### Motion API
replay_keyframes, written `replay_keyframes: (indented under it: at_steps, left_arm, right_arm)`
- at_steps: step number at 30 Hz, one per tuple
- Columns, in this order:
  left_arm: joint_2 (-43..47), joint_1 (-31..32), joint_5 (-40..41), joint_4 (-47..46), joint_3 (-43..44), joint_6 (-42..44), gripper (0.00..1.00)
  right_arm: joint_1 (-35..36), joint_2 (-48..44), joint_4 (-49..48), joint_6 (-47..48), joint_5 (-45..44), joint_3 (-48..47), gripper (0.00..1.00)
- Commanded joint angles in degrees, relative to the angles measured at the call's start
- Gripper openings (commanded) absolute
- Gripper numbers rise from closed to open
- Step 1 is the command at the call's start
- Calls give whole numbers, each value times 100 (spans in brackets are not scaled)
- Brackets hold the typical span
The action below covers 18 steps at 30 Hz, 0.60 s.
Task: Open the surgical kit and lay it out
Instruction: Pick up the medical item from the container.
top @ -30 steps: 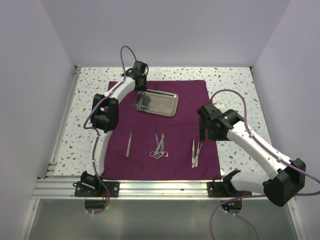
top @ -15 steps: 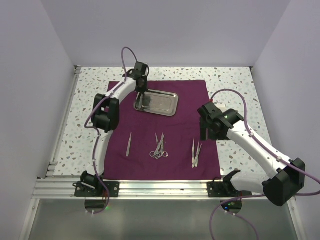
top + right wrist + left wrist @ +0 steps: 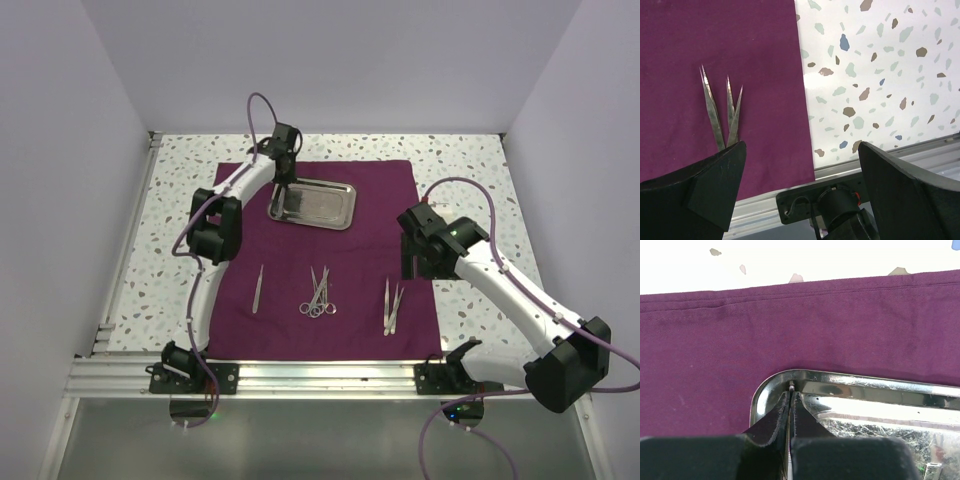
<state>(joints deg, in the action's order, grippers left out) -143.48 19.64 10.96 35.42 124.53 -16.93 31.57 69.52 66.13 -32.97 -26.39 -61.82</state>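
Now my left gripper has its fingers pressed together at a corner of the steel tray, against the inside of its rim; whether the rim is pinched between them I cannot tell. The tray lies on the far part of the purple cloth. My right gripper hangs with fingers wide apart, holding nothing, over the cloth's right edge beside the tweezers. The scissors lie mid-cloth.

Plain lilac walls enclose a speckled terrazzo table.
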Motion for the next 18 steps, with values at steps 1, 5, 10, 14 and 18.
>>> replay_keyframes:
  at_steps: [1, 5, 10, 14, 18]
  left_arm:
    - [-313, -109, -76, 651, -219, 67, 0]
    - [-128, -118, -383, 571, 52, 67, 0]
    - [144, -144, -437, 580, 291, 76, 0]
    - [452, -145, -411, 475, 142, 67, 0]
    - [768, -145, -419, 396, -60, 23, 0]
  right_arm:
    - [-20, -87, -118, 10, -68, -120, 98]
    - [-28, -166, -135, -8, -15, -76, 98]
    - [-28, -263, -144, -43, 55, -32, 98]
    - [-20, -377, -153, -69, 125, 21, 99]
    - [-28, -465, -153, -69, 178, 30, 98]
